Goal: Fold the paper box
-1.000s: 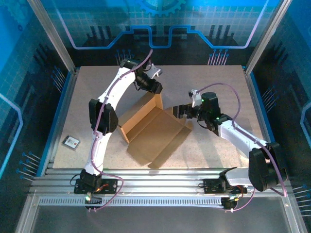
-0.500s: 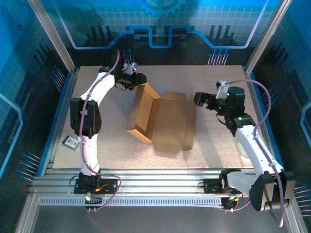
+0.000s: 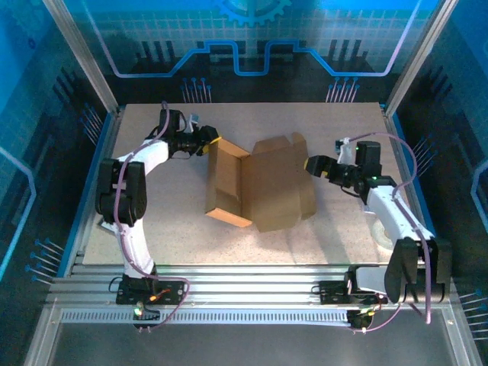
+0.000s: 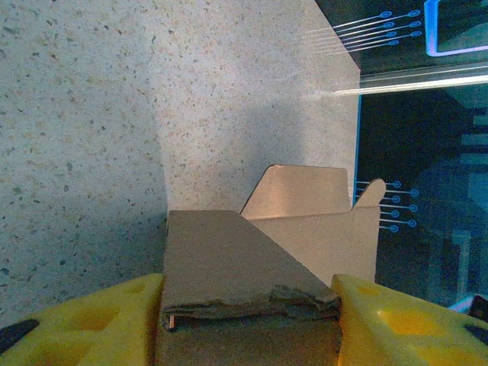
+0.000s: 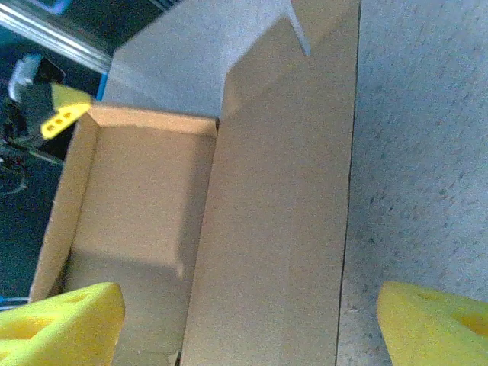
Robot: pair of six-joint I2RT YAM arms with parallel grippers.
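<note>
The paper box [image 3: 267, 191] was seen half folded at the centre of the counter [image 3: 168, 229]: a walled tray at the left, its lid panel flat to the right. Closing the lid was judged the step in hand; next, the lid's free edge would need to be gripped and swung over the tray. At centre left, the left gripper [image 3: 209, 143] was clamped on the tray's wall, cardboard pressed between both pads. At centre right, the right gripper [image 3: 311, 165] was spread wide, straddling the lid's edge, with nothing grasped.
</note>
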